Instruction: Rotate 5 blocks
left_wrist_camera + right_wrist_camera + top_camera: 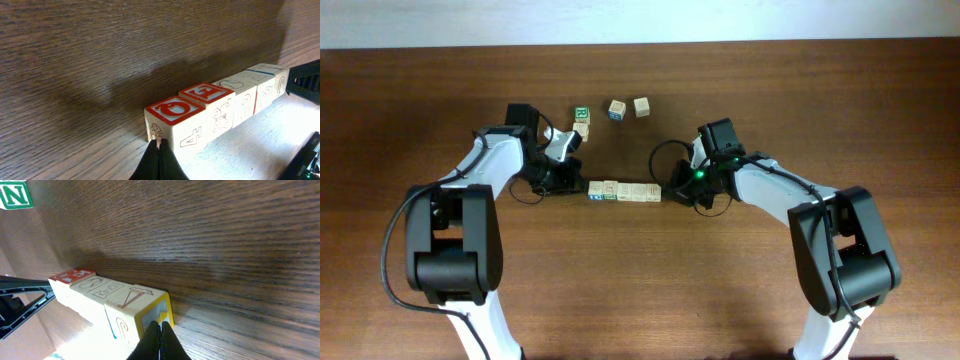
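Note:
Several pale wooden blocks (625,191) lie side by side in a straight row at the table's middle. My left gripper (578,186) is shut with nothing held, and its tips (159,146) touch the left end face of the row, at the block with a red-framed picture on its back side. My right gripper (670,190) is also shut and empty. Its tips (161,326) press the yellow-framed end face of the last block (135,305) at the right end. The row is squeezed between the two grippers.
Behind the row stand loose cubes: one with a bright green top (581,113), a pale one just below it (582,128), and two more (617,109) (641,106) to the right. The green N cube (14,195) shows in the right wrist view's corner.

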You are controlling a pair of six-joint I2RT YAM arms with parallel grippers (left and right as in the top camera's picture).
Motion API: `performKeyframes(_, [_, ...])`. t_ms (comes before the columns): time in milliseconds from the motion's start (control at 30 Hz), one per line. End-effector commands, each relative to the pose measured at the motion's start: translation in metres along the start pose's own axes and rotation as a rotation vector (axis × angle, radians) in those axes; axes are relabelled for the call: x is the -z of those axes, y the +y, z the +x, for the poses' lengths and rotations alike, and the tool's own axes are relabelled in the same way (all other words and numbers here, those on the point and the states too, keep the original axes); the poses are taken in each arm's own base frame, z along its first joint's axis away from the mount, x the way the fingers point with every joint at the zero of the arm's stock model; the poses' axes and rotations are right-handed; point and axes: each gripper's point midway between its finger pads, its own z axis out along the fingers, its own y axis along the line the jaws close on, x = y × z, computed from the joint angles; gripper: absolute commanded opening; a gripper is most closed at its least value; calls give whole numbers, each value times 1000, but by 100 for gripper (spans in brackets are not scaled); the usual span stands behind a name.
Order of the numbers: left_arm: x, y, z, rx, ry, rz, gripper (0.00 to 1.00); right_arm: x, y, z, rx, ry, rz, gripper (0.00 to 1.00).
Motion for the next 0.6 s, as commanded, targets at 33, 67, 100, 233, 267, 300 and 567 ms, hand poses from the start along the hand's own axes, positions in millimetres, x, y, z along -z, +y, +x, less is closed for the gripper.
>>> performKeyframes(33, [-1,-3,-4,-2,-4,13,0,-6,13,12,86,62,-82,4])
performKeyframes(67, [-1,-3,-4,-2,-4,13,0,-5,17,13,107,69,-102,4])
performKeyframes(100, [-1,-3,-4,-2,-4,13,0,-5,22,14,137,75,-125,4])
performKeyframes(233, [-1,-3,-4,-2,-3,13,0,-2,26,13,156,68,-133,4])
performKeyframes(267, [-1,-4,-4,-2,-3,13,0,1,29,12,169,62,-138,4])
performKeyframes(300, [-1,-4,-4,-2,-3,13,0,4,32,12,177,54,-143,4])
performKeyframes(567, [-4,-8,-5,-18,-1,14,0,14,39,12,197,45,-144,4])
